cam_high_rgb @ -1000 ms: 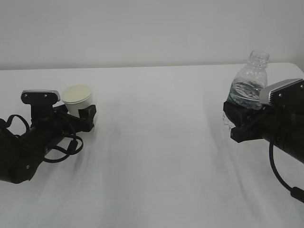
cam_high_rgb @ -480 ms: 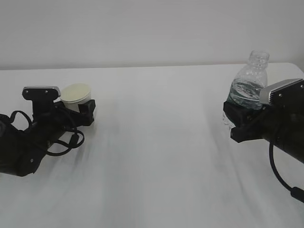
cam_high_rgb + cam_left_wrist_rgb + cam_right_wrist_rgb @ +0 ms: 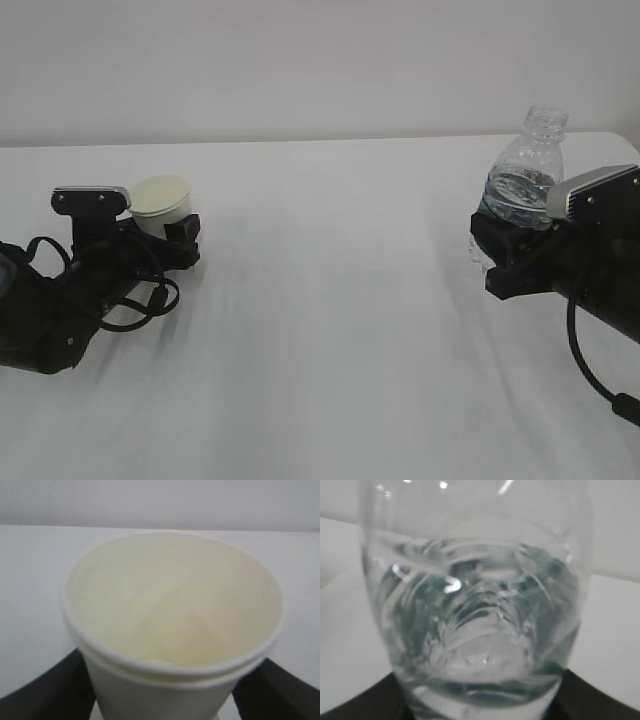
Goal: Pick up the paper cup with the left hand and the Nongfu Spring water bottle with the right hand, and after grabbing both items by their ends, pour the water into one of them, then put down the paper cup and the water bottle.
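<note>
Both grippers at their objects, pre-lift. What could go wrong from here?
1. The paper cup is thin-walled; the left gripper straddling its base could crush or tip it.
2. The water bottle is uncapped and holds water; the right gripper sits low on it, so a jerky lift may slosh or spill.

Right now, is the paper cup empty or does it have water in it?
Empty: the left wrist view shows the paper cup with a dry, pale yellowish inside and no water.

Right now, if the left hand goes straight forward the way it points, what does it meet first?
The paper cup: it already stands between the fingers of the left hand, so further advance would likely push against its lower wall.
</note>
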